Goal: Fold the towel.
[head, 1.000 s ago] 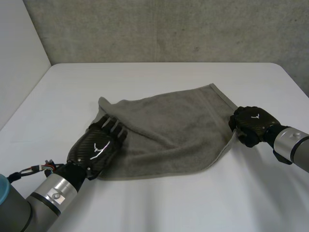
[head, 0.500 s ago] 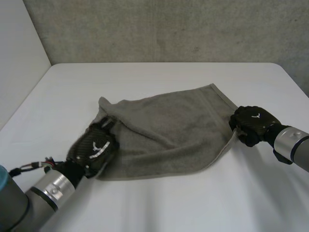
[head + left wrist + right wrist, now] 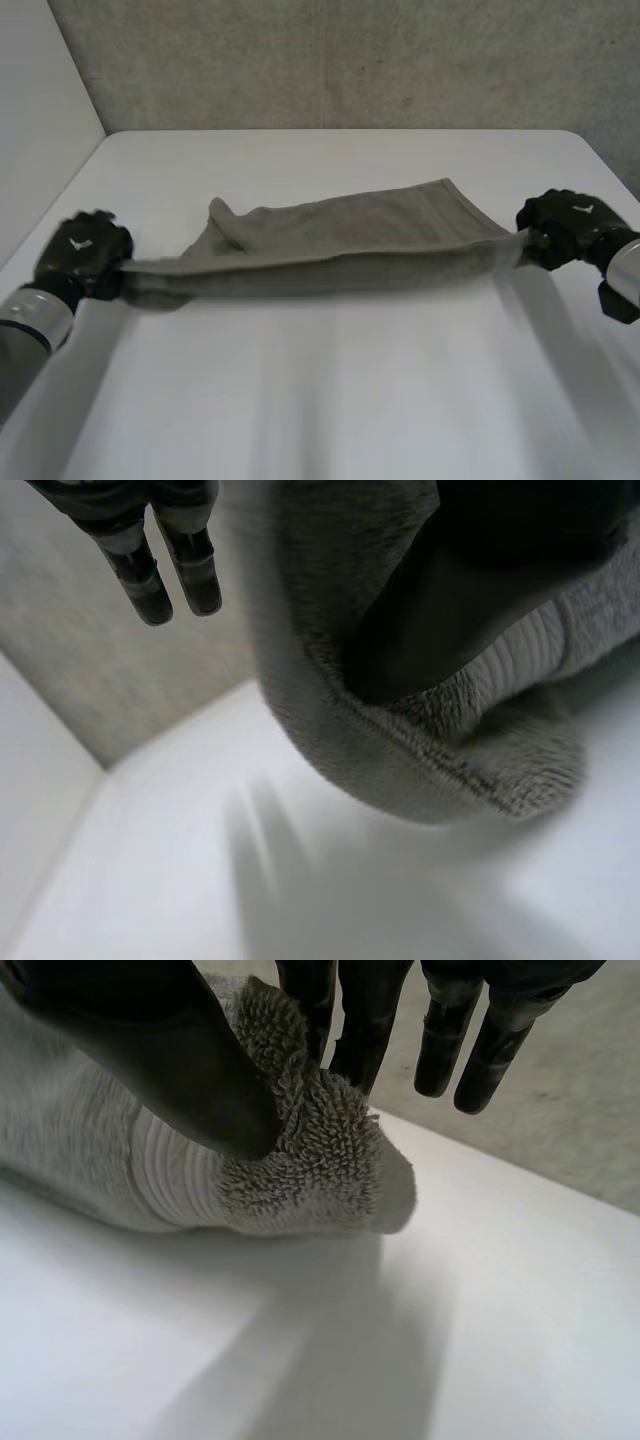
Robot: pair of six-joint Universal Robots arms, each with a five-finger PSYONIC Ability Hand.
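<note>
Towel: who has it?

Both. The left hand, at nine o'clock, is clamped on one end. The right hand, at three o'clock, pinches the other corner between thumb and fingers.

And the cloth between?

Strung taut, its far part lying on the white surface toward twelve o'clock.

The left hand has swung toward 9 o'clock and the right hand toward 3, stretching the towel into a narrow band.
</note>
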